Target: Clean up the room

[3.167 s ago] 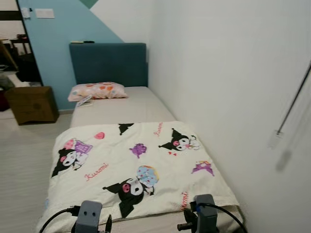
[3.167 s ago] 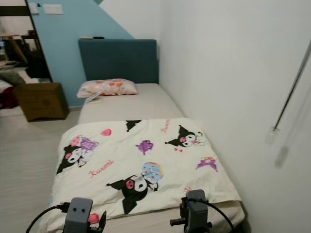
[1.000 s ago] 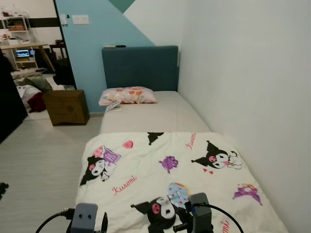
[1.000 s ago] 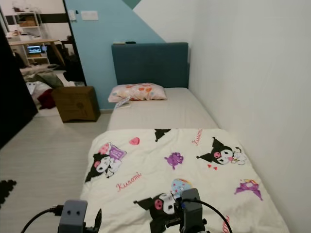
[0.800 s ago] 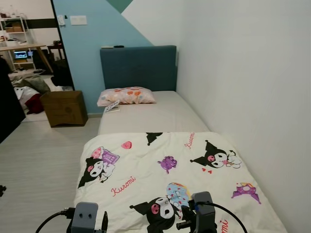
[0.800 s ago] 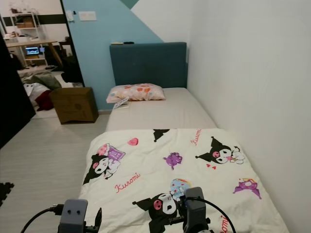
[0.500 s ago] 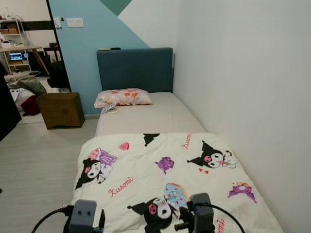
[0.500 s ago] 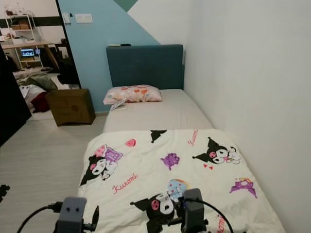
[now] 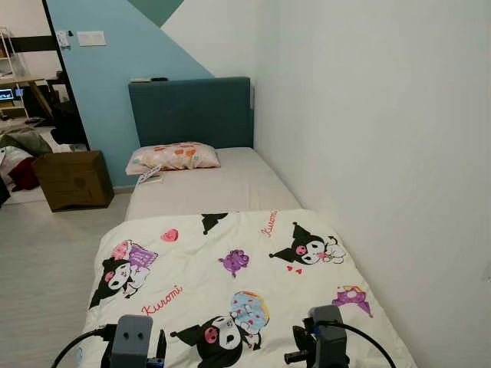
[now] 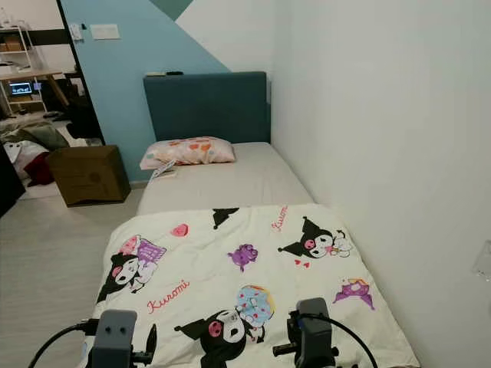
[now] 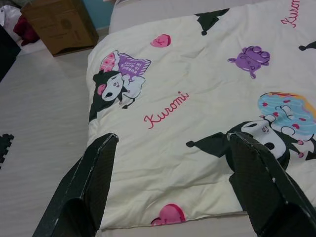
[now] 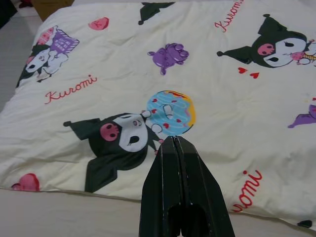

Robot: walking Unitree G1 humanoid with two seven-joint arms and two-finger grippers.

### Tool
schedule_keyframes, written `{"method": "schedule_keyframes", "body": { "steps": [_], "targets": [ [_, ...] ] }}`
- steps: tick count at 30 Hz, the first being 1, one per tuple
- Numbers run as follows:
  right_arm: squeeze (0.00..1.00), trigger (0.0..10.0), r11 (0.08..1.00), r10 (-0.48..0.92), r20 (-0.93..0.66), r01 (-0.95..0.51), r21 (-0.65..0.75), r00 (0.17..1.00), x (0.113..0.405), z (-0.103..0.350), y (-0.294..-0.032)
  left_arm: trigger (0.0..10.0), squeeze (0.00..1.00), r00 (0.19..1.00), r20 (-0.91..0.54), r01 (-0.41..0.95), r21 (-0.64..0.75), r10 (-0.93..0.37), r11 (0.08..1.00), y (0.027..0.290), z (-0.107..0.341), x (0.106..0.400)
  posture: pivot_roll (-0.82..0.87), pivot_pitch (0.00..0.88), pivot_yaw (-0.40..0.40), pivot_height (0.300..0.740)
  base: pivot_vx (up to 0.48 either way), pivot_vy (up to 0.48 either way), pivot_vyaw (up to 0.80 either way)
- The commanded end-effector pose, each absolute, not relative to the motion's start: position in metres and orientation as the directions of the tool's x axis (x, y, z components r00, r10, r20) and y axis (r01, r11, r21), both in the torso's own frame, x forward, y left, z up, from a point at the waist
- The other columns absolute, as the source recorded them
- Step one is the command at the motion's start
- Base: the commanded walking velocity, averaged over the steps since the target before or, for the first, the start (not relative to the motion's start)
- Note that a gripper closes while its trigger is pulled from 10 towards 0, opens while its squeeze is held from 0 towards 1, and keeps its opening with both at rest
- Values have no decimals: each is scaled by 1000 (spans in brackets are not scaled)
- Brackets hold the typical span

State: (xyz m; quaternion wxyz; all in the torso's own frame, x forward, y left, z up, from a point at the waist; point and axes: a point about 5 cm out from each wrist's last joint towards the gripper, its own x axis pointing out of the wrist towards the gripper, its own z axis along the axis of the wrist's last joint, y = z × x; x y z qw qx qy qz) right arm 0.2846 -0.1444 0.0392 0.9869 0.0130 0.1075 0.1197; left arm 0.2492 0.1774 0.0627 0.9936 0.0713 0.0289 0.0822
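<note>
A home bedroom; a bed (image 9: 230, 180) with teal headboard (image 9: 190, 107), pillow (image 9: 173, 156), cartoon-print blanket (image 9: 230, 284).

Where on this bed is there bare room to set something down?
The bare mattress between the pillow and the blanket is free, up to the wall. The pillow corner, with a small item beside it, is crowded.

Teal headboard (image 9: 190, 111), brown box (image 9: 73, 179) on pale floor (image 9: 38, 253).

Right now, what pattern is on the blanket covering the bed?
Cream blanket printed with black-hooded cartoon characters, pink hearts and red "Kuromi" script; clearest in the right wrist view.
</note>
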Motion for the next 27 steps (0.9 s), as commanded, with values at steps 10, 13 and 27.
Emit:
{"method": "schedule_keyframes", "body": {
  "steps": [10, 13, 27],
  "targets": [
    [0, 10000, 969, 248, -202, -243, 50, 947, 282, 39, -142, 10000, 0, 985, -59, -152, 150, 163, 977, 181, 61, 248, -65, 103, -11, 740, 0, -144, 0],
    [0, 10000, 969, 247, -202, -242, 49, 948, 282, 39, -143, 10000, 0, 984, -58, -158, 125, 166, 980, 181, 60, 248, -65, 101, -11, 740, 0, -368, 0],
    [0, 10000, 969, 245, -204, -240, 52, 948, 282, 40, -144, 10000, 0, 985, -72, -148, 123, 157, 981, 182, 57, 246, -66, 101, -16, 740, 0, -131, 0]
  ]
}}
